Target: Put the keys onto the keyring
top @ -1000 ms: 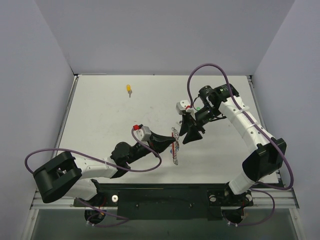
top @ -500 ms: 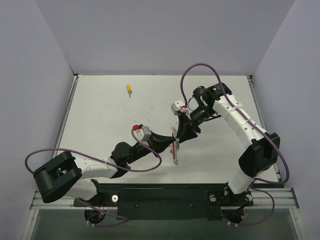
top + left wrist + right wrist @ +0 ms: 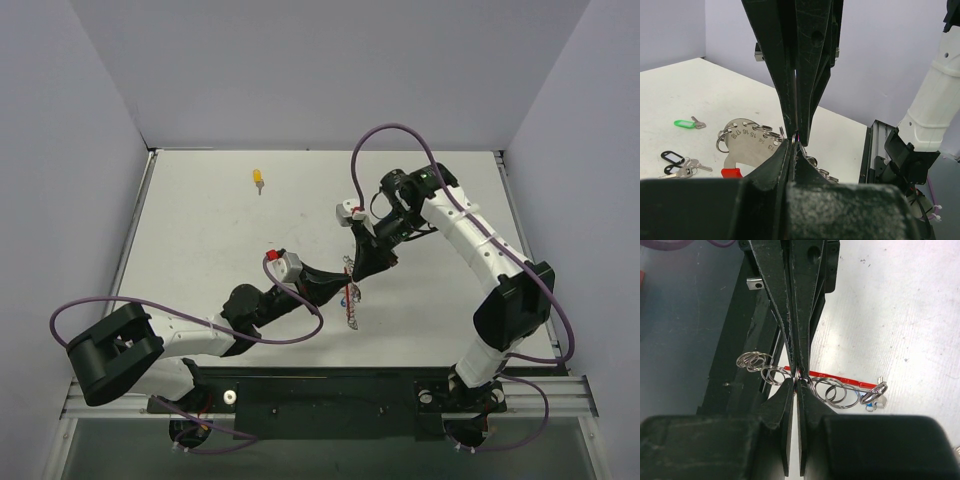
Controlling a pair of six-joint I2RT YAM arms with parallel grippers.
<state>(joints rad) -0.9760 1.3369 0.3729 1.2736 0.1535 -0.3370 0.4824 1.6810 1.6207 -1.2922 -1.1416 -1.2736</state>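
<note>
Our left hand (image 3: 793, 150) and right hand (image 3: 796, 385) both pinch the keyring (image 3: 840, 377), clenched tip to tip. We should part its wire gently so neither pinch slips.

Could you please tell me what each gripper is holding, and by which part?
Both hold the keyring: the left gripper and the right gripper pinch its thin wire, tip to tip, among the strung silver rings.

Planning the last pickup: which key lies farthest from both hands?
The yellow-tagged key, alone at the far end; the green-tagged key and black-tagged keys lie beside the keyring.
</note>
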